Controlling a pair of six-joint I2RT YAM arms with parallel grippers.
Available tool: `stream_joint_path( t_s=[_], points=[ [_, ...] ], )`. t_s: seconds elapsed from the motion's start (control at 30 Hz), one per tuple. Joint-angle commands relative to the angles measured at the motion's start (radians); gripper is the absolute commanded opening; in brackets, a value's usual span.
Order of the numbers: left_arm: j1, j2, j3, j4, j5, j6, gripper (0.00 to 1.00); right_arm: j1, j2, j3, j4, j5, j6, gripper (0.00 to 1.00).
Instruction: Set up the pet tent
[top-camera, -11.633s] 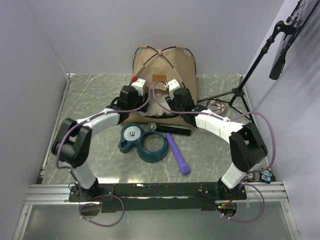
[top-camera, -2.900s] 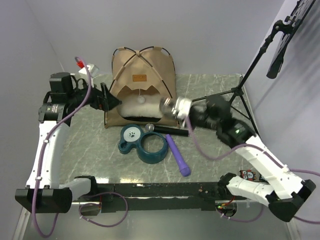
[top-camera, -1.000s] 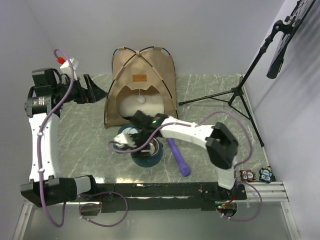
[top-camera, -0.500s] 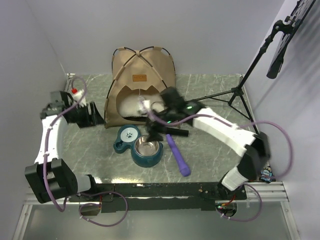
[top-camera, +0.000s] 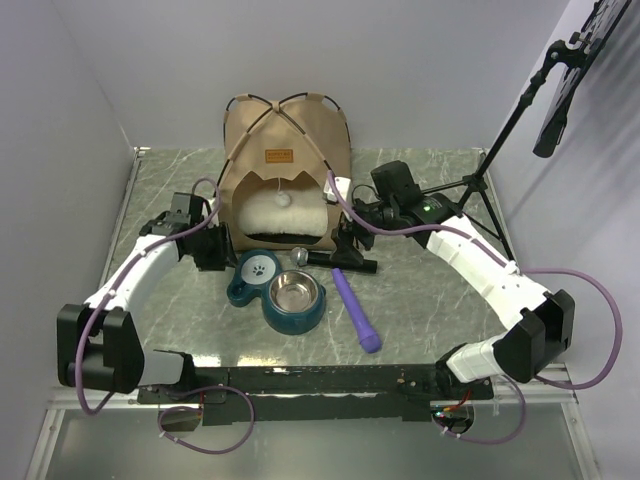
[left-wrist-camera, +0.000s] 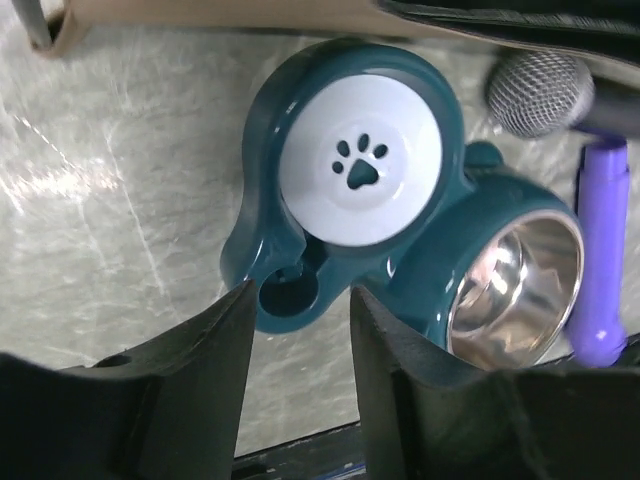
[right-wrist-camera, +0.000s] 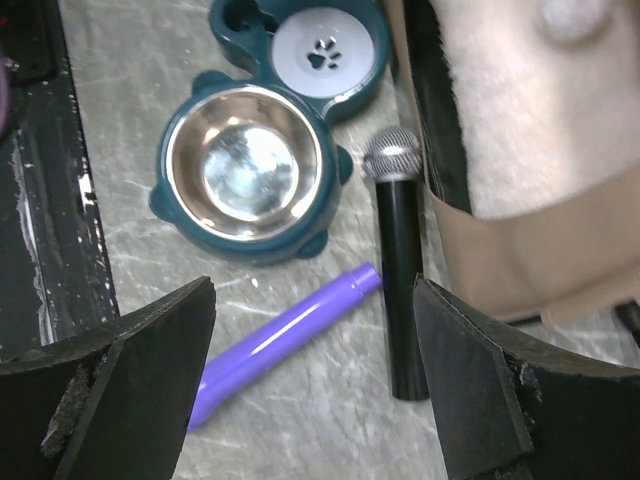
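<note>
Tent (top-camera: 300, 130) just beside right pincer (top-camera: 342, 248)

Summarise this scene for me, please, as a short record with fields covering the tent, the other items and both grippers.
Pet tent: upright at the back of the table, poles crossed on top
Inside: white pillow
In front: teal double bowl, microphone, purple tube
Left gripper: open, empty, above the bowl
Right gripper: open, empty, near the microphone
</note>
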Motion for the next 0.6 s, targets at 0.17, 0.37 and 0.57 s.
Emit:
stream_joint_path(
  t_s=[0.17, 0.37, 0.57],
  points=[
    [0.0, -0.023, -0.215, 0.055, 0.059, -0.208, 0.45, -0.038, -0.044, -0.026, 0.005, 0.014, 0.025, 0.87],
    [-0.019, 0.016, -0.211, 0.047, -0.017, -0.248, 0.41, -0.058, -0.022, -0.025, 0.028, 0.003, 0.054, 0.88],
    [-0.002, 0.087, -0.191, 0.061, -0.033, -0.251, 0.45, -0.067, -0.002, -0.006, 0.005, -0.011, 0.053, 0.88]
  ],
)
